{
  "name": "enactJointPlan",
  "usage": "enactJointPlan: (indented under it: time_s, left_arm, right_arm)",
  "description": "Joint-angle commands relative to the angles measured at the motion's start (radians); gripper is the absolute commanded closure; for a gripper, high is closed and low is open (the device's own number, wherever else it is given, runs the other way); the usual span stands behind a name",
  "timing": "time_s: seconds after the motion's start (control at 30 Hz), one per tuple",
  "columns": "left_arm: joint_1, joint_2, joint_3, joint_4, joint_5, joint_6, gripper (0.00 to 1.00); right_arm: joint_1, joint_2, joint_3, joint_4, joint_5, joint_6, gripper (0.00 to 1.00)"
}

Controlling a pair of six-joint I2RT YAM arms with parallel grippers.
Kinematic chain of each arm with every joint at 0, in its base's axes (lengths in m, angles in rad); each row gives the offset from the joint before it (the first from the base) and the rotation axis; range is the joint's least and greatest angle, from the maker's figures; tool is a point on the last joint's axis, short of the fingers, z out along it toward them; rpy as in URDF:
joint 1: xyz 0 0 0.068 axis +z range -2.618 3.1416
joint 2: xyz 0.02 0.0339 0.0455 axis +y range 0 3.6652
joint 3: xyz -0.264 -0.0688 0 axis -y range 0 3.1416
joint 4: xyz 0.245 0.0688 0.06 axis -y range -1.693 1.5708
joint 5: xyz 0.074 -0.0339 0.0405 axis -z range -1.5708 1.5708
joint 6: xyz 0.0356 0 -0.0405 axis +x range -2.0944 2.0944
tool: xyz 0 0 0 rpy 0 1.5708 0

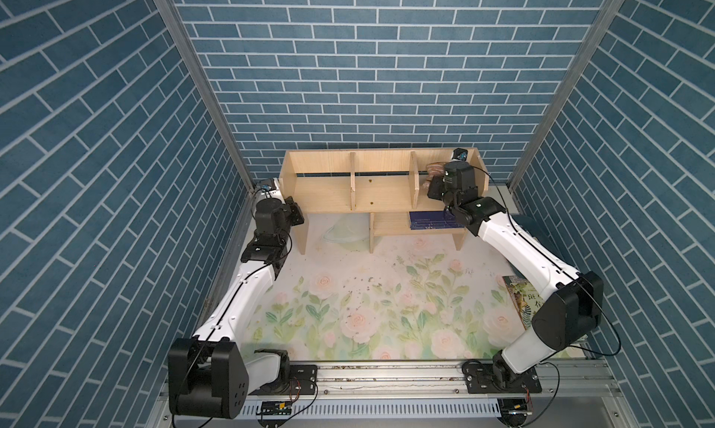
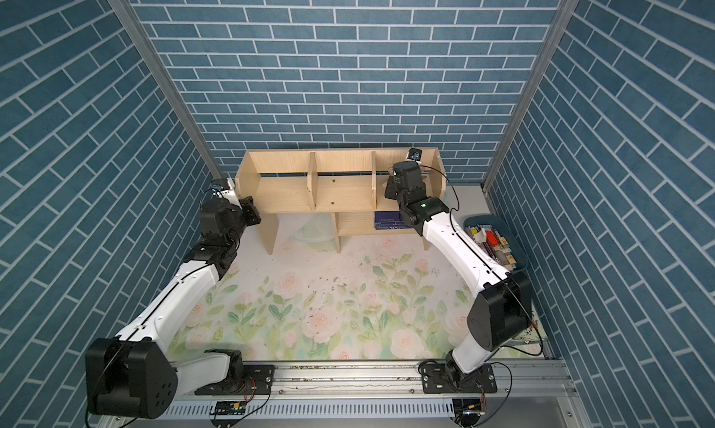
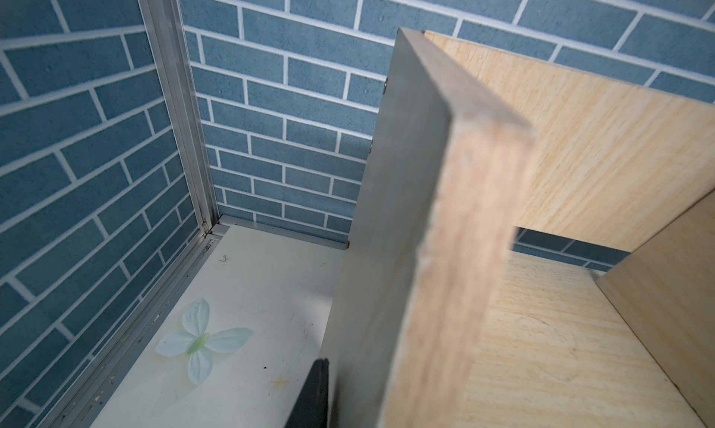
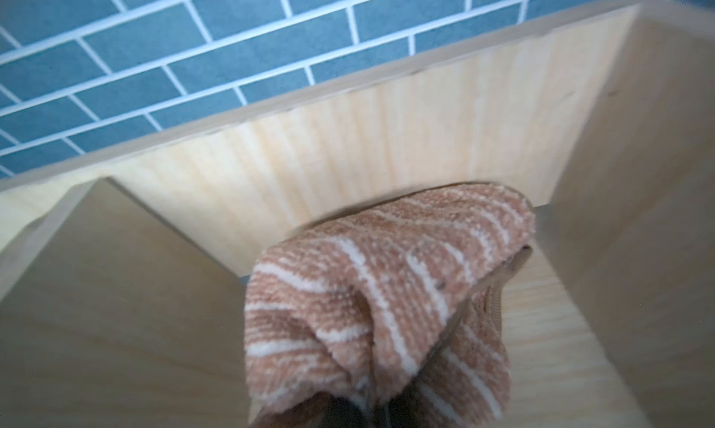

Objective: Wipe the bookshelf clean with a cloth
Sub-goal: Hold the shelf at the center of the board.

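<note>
Two grippers | right gripper (image 1: pixel 432 180) clamps striped brown-beige cloth (image 4: pixel 387 290) in frame-right bay of light wooden bookshelf (image 1: pixel 383 196), for wiping | left gripper (image 1: pixel 296 212) at frame-left end panel (image 3: pixel 425 252), likely steadying; closure unclear

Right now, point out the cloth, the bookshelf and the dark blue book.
cloth (image 4: pixel 387 290): right wrist view, striped top fold.
bookshelf (image 1: pixel 381 162): a top view, back panel.
dark blue book (image 1: pixel 427 220): a top view, cover.

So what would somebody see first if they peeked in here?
Probably the blue brick walls all around, and the pale wooden bookshelf standing at the back of a rose-patterned table. Next, the striped brown cloth pinched in the right end effector, down in the shelf's right-hand compartment. The left end effector holds the shelf's opposite end panel.
</note>
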Motion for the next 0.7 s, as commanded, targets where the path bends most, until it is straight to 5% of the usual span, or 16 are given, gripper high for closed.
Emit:
enactJointPlan:
  time_s: [0.0,0.27,0.47,0.67]
  left_arm:
    - [-0.020,0.009,0.005,-0.006,0.046,-0.091,1.00]
    - [-0.020,0.013,0.004,-0.005,0.049,-0.095,1.00]
    - [-0.020,0.009,0.002,-0.005,0.045,-0.091,1.00]
    - [-0.020,0.009,0.004,-0.005,0.047,-0.090,1.00]
  right_arm:
    - [0.039,-0.022,-0.041,0.053,-0.037,-0.033,1.00]
    - [0.034,-0.170,-0.203,-0.114,0.147,-0.031,1.00]
    - [-0.039,-0.155,-0.088,-0.193,0.218,-0.054,1.00]
    - [-0.035,-0.031,0.110,-0.159,0.113,-0.075,1.00]
